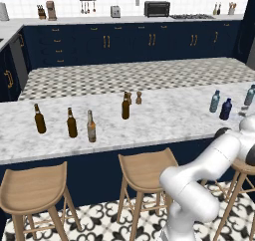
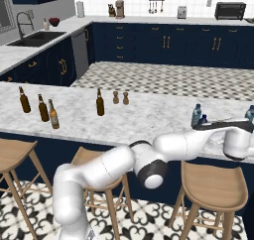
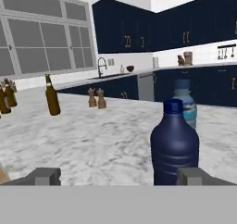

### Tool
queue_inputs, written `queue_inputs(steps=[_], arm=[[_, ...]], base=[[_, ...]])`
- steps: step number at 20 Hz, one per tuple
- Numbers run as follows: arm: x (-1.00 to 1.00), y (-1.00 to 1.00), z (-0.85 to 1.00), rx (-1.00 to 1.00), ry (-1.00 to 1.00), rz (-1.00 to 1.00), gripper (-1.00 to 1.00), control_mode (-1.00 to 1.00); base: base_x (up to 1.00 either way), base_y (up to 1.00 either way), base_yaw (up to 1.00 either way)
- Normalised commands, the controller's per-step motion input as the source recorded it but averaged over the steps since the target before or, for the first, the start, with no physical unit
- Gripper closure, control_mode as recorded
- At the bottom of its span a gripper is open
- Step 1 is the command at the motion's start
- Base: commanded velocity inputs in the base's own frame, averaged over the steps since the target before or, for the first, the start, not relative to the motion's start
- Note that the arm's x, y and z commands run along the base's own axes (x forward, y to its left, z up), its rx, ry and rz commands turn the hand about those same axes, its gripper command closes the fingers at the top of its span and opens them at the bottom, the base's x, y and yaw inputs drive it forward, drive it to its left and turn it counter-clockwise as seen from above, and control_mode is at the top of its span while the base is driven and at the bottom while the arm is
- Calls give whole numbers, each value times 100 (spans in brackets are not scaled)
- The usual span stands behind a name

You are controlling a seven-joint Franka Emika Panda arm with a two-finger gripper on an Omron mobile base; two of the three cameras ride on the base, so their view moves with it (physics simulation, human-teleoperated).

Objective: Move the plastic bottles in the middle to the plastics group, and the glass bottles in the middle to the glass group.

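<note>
Glass group: two dark brown beer bottles (image 1: 40, 119) (image 1: 72, 124) upright at the far left of the marble counter (image 1: 164, 118), near each other.
Amber bottle: light amber bottle with greyish label (image 1: 91, 127) upright just right of the brown pair, nearer the counter's front edge.
Dark brown bottle: lone tall bottle (image 1: 125, 107) upright mid-counter, well apart from the left cluster.
Shakers: two small brown shakers (image 1: 133, 97) just behind and right of that lone bottle.
Plastics group: pale teal-blue bottle (image 1: 214, 101) upright toward the counter's right end; a second teal-blue bottle (image 1: 250, 95) farther right, at the frame edge.
Navy bottle: dark navy-blue plastic bottle (image 1: 226, 109) upright on the counter, just right of and in front of the first teal bottle, between the two pale ones.
Gripper: gripper (image 3: 119, 176) low at the counter's right end, jaws spread wide, holding nothing.
Navy bottle vs gripper: hand view shows the navy bottle (image 3: 174, 146) close ahead, off-centre toward the right fingertip (image 3: 192, 176), no contact visible; a teal bottle (image 3: 185, 102) stands right behind it.
</note>
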Motion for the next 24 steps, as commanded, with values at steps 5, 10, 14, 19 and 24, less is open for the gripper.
queue_inputs(steps=[5,10,14,19,24], arm=[[-64,73,0,-6,-3,-25,-100,-100],[-43,79,3,-4,1,-31,-100,-100],[-27,91,25,0,20,-21,-100,-100],[-14,96,30,0,16,-11,-100,-100],[-3,100,5,-8,-6,-6,-100,-100]], base=[[0,0,0],[0,0,0],[0,0,0],[0,0,0],[0,0,0]])
